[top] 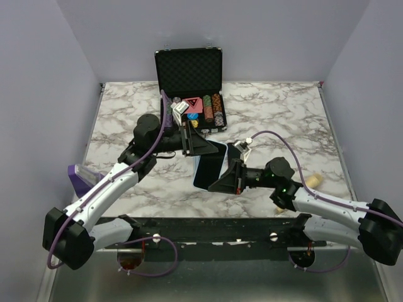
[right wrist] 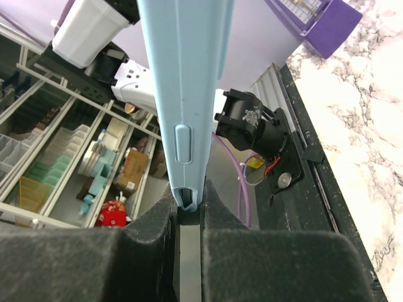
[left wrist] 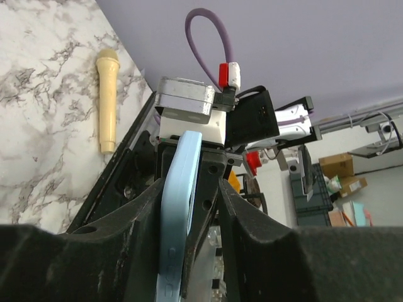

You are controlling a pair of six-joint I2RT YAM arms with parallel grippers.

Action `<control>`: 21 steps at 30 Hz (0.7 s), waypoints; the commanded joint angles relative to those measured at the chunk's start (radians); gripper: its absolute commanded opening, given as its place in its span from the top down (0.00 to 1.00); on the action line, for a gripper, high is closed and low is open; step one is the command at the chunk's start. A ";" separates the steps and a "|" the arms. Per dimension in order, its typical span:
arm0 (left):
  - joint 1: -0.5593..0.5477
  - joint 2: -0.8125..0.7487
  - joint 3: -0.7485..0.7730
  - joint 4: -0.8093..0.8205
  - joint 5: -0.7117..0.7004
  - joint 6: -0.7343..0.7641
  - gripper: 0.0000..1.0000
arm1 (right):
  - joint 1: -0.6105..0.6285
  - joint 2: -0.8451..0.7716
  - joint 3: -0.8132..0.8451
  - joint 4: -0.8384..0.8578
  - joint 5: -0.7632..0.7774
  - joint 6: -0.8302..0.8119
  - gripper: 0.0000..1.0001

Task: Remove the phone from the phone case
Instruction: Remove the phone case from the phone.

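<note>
So over the bench (top: 126, 129) you've got the phone case (right wrist: 182, 75) up in the air between both arms, roughly mid-bench in the top view. Its long axis runs from about 1 o'clock down to 7 o'clock. The phone (top: 210, 163) is seated in it, dark screen facing up with the blue rim all round, so nothing's out yet. Your right end effector (top: 222, 180) comes in from 4 o'clock and is clamped narrow on the case's near end; the right wrist view shows that end wedged tight between the pads. Your left end effector (top: 196, 146) sits at the far end, around 11 o'clock from the phone's middle. Its jaws straddle the case's edge but look parted wider than the case is thick, so I'd call it loose rather than gripping. My read: both arms are equally close, one on each end of the long axis, and any peel has to work along that line, with the right doing the holding.
</note>
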State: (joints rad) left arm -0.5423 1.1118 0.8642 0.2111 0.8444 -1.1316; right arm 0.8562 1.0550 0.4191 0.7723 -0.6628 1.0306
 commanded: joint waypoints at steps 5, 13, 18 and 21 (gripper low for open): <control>0.001 0.013 0.091 -0.097 0.090 0.082 0.53 | 0.000 -0.021 0.043 0.005 -0.044 -0.029 0.99; 0.001 0.022 0.091 -0.119 0.033 0.053 0.48 | 0.000 -0.035 0.033 -0.001 -0.029 -0.040 0.99; -0.001 0.011 0.104 -0.107 0.041 0.047 0.57 | 0.000 -0.018 0.041 0.010 -0.040 -0.044 0.99; -0.001 0.003 0.105 -0.131 0.042 0.078 0.57 | 0.000 -0.026 0.033 0.022 -0.017 -0.038 0.99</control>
State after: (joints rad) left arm -0.5426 1.1301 0.9325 0.0959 0.8902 -1.0798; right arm 0.8562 1.0435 0.4294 0.7418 -0.6788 1.0039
